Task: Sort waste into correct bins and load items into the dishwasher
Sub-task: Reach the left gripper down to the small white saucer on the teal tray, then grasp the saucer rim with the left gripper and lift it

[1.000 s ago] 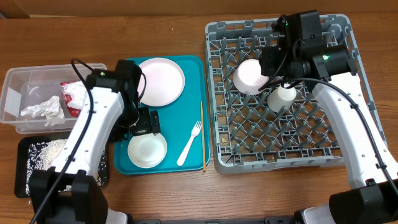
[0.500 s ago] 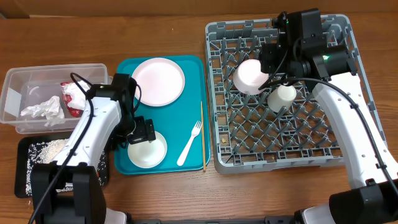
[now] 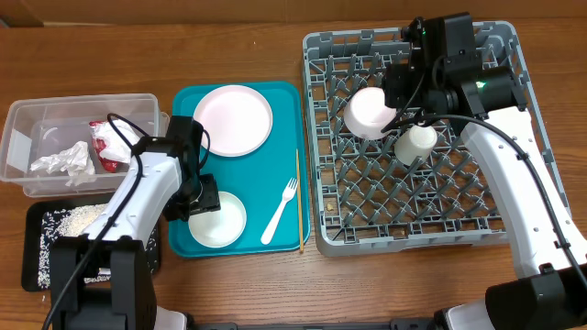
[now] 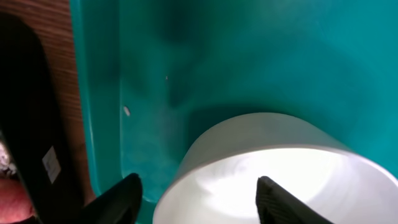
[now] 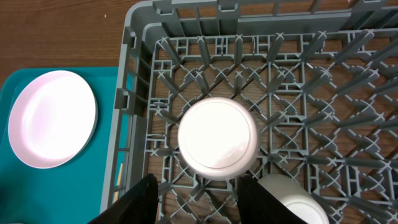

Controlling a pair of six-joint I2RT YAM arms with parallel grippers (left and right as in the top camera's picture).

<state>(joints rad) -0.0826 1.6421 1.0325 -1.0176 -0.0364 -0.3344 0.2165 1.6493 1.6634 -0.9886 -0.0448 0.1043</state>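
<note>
A white bowl [image 3: 218,220] sits upright at the front of the teal tray [image 3: 284,101]. My left gripper [image 3: 202,198] is open at the bowl's left rim. In the left wrist view [image 4: 199,202] one finger is outside the bowl [image 4: 273,168] and one is over its inside. A pale pink plate [image 3: 237,120], a white fork [image 3: 280,211] and a wooden chopstick [image 3: 298,197] also lie on the teal tray. My right gripper [image 3: 404,89] hangs open and empty over the grey dish rack [image 3: 459,229]. The rack holds an upturned white bowl [image 5: 217,138] and a small white cup [image 5: 292,202]. A reddish piece, maybe carrot, is partly in view in the black tray.
The clear tub [image 3: 27,119] at the far left holds crumpled white paper [image 3: 60,161] and a red-and-white wrapper [image 3: 110,142]. The black tray [image 3: 37,220] in front of it holds white rice-like grains [image 3: 69,225]. The pink plate also shows in the right wrist view [image 5: 53,118].
My left gripper has moved down and slightly back, to the white bowl's rim. The right arm has not moved.
</note>
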